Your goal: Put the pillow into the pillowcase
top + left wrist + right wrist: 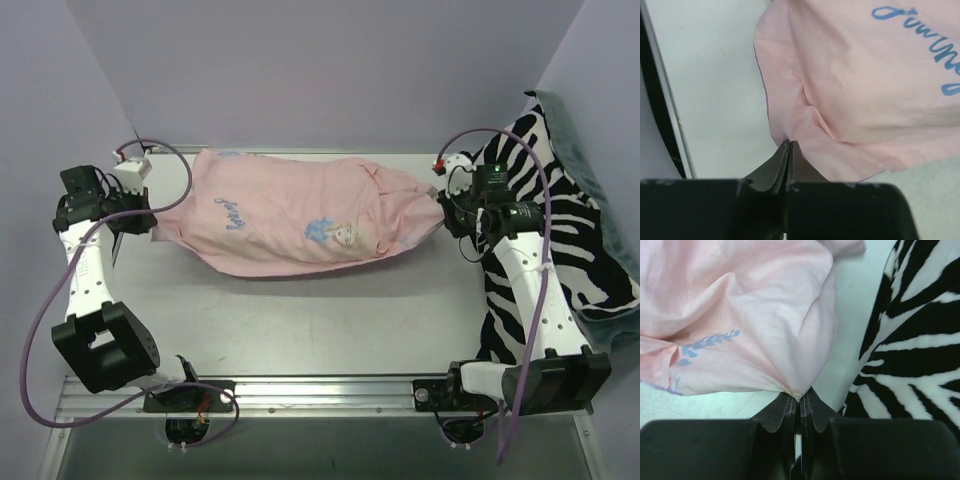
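Observation:
The pillowcase is held up over the middle of the table, pale pink side out, hanging loose and thin. The pillow itself is not in view. My left gripper is shut on the pillowcase's left corner; in the left wrist view the fingertips pinch the pink fabric. My right gripper is shut on the pillowcase's right end; in the right wrist view its tips clamp a gathered corner of the pink cloth.
A zebra-striped blanket lies at the right side, under and beside the right arm, also in the right wrist view. The purple back wall stands behind the table. The metal rail runs along the near edge.

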